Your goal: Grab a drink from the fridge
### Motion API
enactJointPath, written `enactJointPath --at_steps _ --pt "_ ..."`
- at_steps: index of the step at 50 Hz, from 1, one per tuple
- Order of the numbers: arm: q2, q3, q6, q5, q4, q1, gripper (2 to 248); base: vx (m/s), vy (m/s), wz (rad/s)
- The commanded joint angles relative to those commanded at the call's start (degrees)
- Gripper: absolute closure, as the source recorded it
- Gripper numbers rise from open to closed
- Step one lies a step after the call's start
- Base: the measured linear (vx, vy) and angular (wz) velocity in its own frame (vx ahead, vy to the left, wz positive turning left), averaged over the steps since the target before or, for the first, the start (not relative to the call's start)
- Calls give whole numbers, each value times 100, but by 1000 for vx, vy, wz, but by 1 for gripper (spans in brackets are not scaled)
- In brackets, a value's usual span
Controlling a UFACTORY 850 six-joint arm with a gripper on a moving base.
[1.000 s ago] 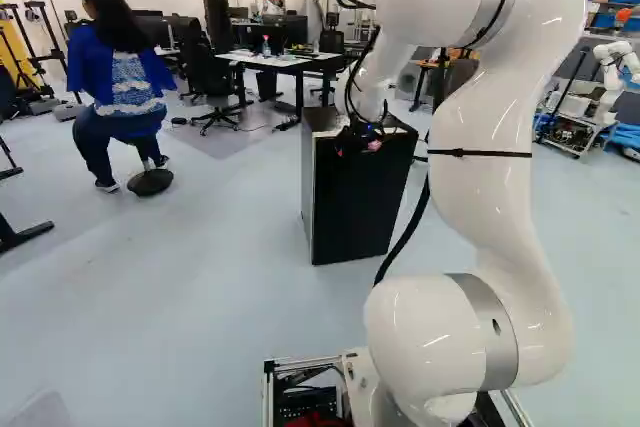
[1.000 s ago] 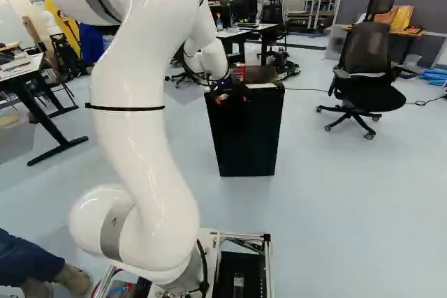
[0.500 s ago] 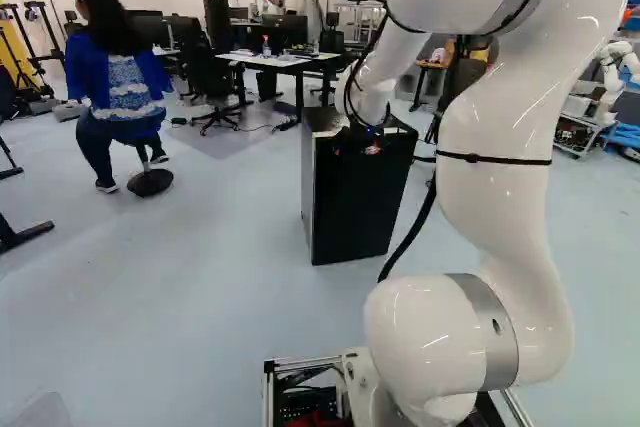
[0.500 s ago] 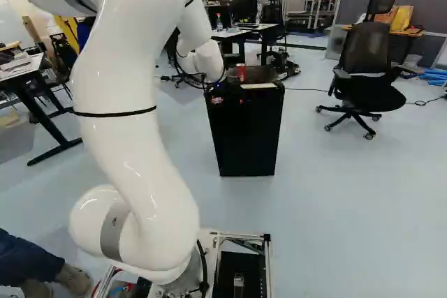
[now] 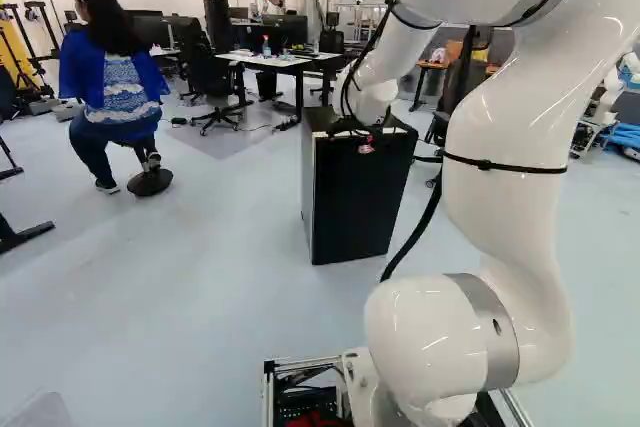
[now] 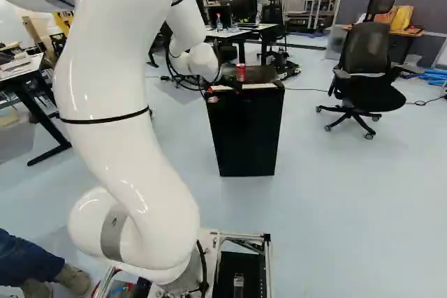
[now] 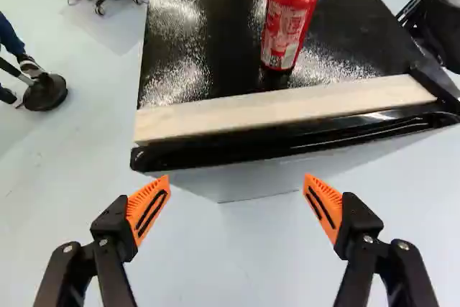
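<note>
Red drink can [image 6: 241, 72] upright on top of the black mini fridge [image 6: 246, 130], upper middle of the right base view. Wrist view: the can rests on the glossy black top, beyond a pale wooden strip [image 7: 287, 109] that runs along the edge nearest the gripper. White arm [image 5: 505, 207] rises at the right of the left base view, left of the middle in the right one, and reaches over to the fridge. Gripper [image 6: 222, 91] at the fridge's near upper edge in the right base view. Tool state, from the wrist view: gripper [image 7: 237, 185] open, orange pads [image 7: 147, 210] spread wide, nothing gripped; can ahead of the fingers, untouched. Surroundings: black office chair [image 6: 367, 54], upper right of the right base view; white-topped table [image 5: 285, 61] with a spray bottle [image 5: 266, 45], upper middle of the left base view; another robot [image 5: 603, 102] near its right edge.
</note>
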Motion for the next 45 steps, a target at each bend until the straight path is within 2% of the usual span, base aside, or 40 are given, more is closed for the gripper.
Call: enactJointPath --at_steps 12,45 --pt "-32 -4 0 723 0 0 3 0 0 0" --pt "-422 -36 0 2673 0 -38 3 0 0 0"
